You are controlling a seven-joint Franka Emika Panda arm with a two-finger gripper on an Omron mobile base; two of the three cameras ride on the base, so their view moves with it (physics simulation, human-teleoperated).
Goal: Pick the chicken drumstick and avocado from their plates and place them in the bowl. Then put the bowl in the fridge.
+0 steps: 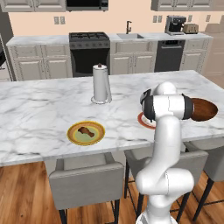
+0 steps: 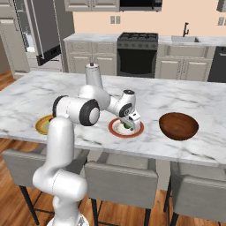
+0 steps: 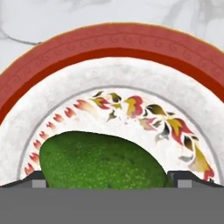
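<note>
The olive-green avocado [image 3: 103,159] lies on the red-rimmed plate [image 3: 109,39] with the white centre. My gripper [image 3: 109,181] is down at it, and both finger tips touch its sides. In the right base view the gripper [image 2: 128,125] sits low over that plate [image 2: 115,131], with green showing between the fingers. The brown chicken drumstick [image 1: 85,131] rests on the yellow-rimmed plate [image 1: 74,138] further left. The reddish-brown bowl [image 2: 178,126] stands to the right of the red plate. The fridge [image 2: 42,31] appears as a tall grey unit at the back left.
A paper towel roll [image 1: 101,85] stands upright on the marble island behind the plates. Grey stools [image 1: 85,179] line the island's near edge. A black oven [image 1: 89,54] and a sink counter run along the back wall.
</note>
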